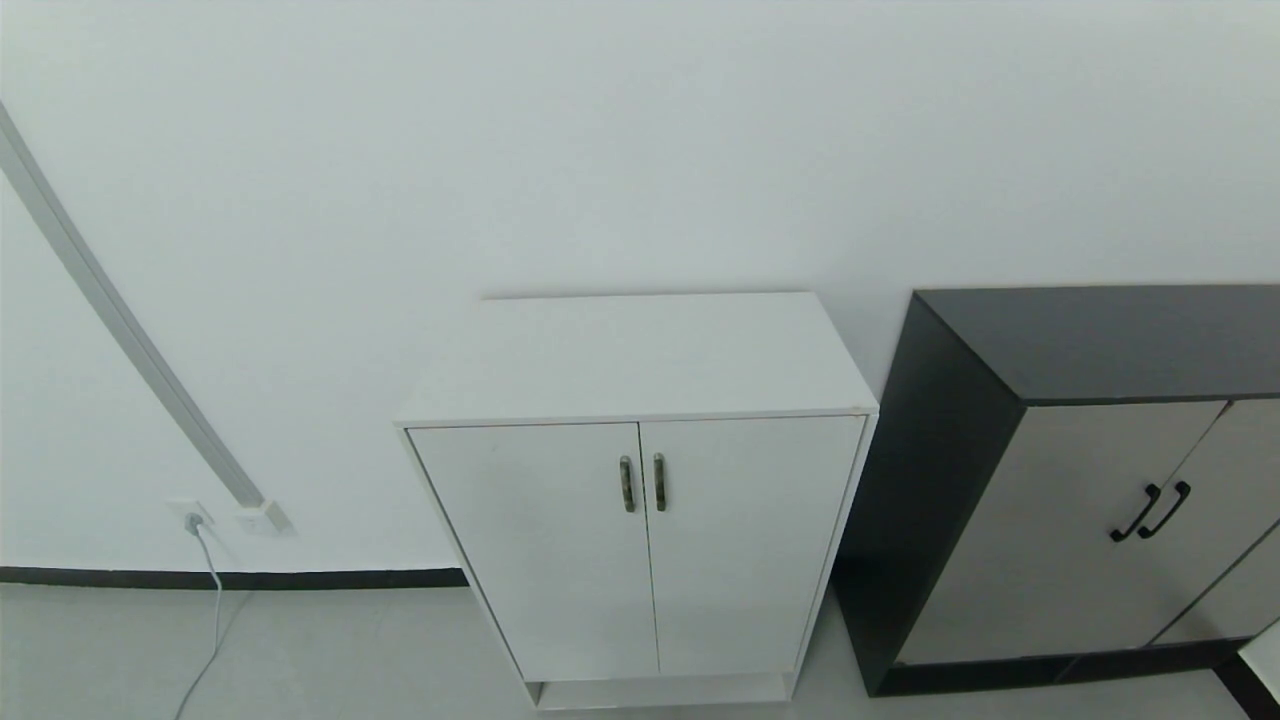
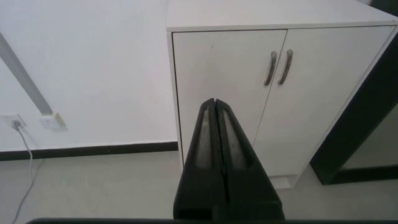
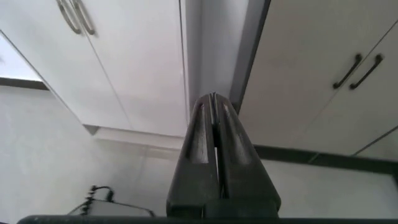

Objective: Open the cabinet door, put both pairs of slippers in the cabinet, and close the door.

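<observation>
the white two-door wooden cabinet [image 1: 640, 540] stands lower centre, doors shut. its slim vertical metal handles [image 1: 627, 483] look stiff and smooth; pinch one mid-length, and the light door should swing easily. left gripper [image 2: 215, 106] and right gripper [image 3: 213, 99] are both closed, empty. pale grey floor [image 1: 300, 650], white wall [image 1: 500, 150], black cabinet with grey doors [image 1: 1000, 350] at right.

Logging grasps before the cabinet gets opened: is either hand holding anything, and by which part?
Nothing is held. Both the left hand and the right hand are shut and empty, short of the white cabinet.
</observation>
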`<state>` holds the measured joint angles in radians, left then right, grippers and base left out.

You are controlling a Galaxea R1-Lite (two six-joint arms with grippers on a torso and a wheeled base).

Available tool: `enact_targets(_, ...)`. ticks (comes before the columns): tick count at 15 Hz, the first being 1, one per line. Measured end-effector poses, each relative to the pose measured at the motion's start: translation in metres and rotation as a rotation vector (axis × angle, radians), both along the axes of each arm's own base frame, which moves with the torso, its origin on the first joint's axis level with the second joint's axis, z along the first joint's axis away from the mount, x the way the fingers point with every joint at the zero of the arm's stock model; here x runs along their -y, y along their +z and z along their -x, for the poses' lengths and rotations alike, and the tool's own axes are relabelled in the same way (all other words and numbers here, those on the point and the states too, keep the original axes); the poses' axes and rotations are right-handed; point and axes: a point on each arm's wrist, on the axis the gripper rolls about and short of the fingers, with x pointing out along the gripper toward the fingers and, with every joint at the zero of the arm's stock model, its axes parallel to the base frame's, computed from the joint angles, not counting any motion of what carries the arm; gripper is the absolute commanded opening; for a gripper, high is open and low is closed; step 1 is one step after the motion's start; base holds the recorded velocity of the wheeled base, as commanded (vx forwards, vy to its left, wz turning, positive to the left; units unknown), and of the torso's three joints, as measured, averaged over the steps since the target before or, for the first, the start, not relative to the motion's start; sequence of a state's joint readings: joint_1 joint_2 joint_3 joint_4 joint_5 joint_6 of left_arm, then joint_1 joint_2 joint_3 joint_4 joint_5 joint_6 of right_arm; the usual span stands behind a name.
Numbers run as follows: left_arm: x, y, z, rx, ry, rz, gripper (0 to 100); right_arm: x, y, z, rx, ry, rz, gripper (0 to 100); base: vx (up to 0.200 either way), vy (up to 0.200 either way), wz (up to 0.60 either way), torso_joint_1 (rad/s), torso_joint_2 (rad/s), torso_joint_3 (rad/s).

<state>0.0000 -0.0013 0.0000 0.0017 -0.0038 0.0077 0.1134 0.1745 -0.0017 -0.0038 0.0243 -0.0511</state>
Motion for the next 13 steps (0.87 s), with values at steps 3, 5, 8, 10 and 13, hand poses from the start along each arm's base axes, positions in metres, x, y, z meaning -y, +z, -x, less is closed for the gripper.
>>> enact_targets(3,0.000,0.000,0.000,0.000,0.000,0.000,0,0.001,-0.001,0.005,0.049,-0.084,-0.059,0,0.000,0.000,0.00,0.000,0.00,0.000)
enact_targets(5,0.000,0.000,0.000,0.000,0.000,0.000,0,0.000,-0.002,0.007,0.086,-0.117,-0.064,0,0.000,0.000,0.00,0.000,0.00,0.000)
enact_targets(8,0.000,0.000,0.000,0.000,0.001,-0.001,0,0.000,-0.003,0.012,0.141,-0.152,-0.057,0,0.000,0.000,0.00,0.000,0.00,0.000)
enact_targets(10,0.000,0.000,0.000,0.000,0.002,-0.001,0,0.000,-0.003,0.013,0.157,-0.160,-0.058,0,0.000,0.000,0.00,0.000,0.00,0.000)
enact_targets(13,0.000,0.000,0.000,0.000,0.002,-0.002,0,0.000,-0.004,0.013,0.168,-0.163,-0.060,0,0.000,0.000,0.00,0.000,0.00,0.000)
